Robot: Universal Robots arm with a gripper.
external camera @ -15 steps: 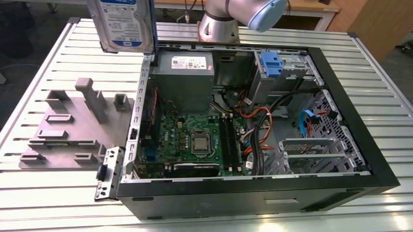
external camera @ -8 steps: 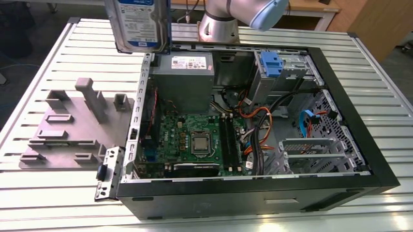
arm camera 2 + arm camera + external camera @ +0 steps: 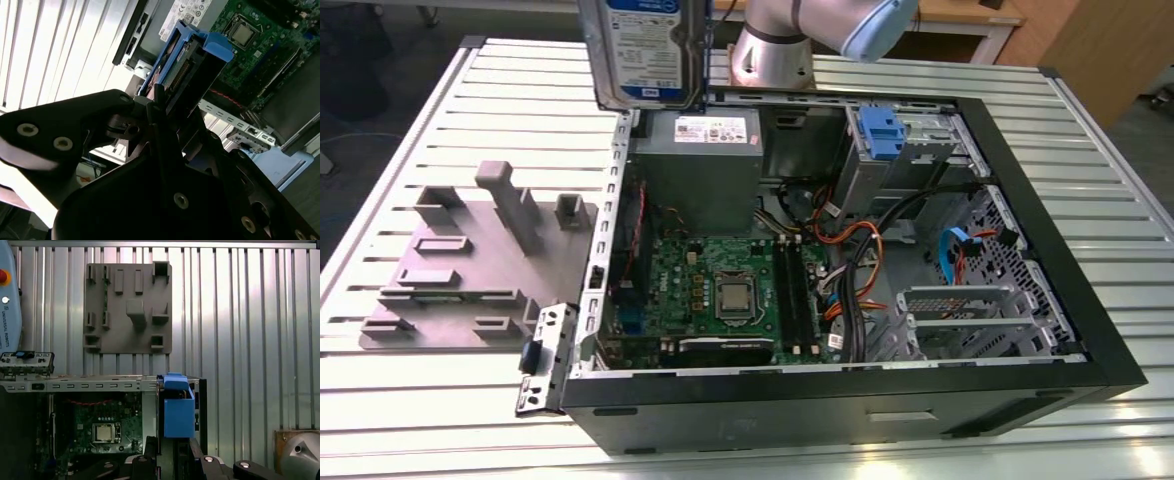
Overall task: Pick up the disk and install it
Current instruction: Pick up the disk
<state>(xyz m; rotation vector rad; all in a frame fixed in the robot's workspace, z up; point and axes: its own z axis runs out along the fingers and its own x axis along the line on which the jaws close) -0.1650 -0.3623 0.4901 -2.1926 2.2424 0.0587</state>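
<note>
Clamping the disk (image 3: pixel 644 50) by one end, the gripper (image 3: pixel 162 102) holds it upright, projecting beyond its fingertips, above the open computer case (image 3: pixel 854 405). Probably rigid, fairly heavy, shock-sensitive; best gripped across the blue carrier's side rails.

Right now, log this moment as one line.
gripper: shut on disk | disk: held on edge above open computer case | install: not yet done

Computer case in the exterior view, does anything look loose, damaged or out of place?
Nothing looks damaged. One small metal bracket stands swung open over the edge of the case, at its corner on the exterior view's left.
</note>
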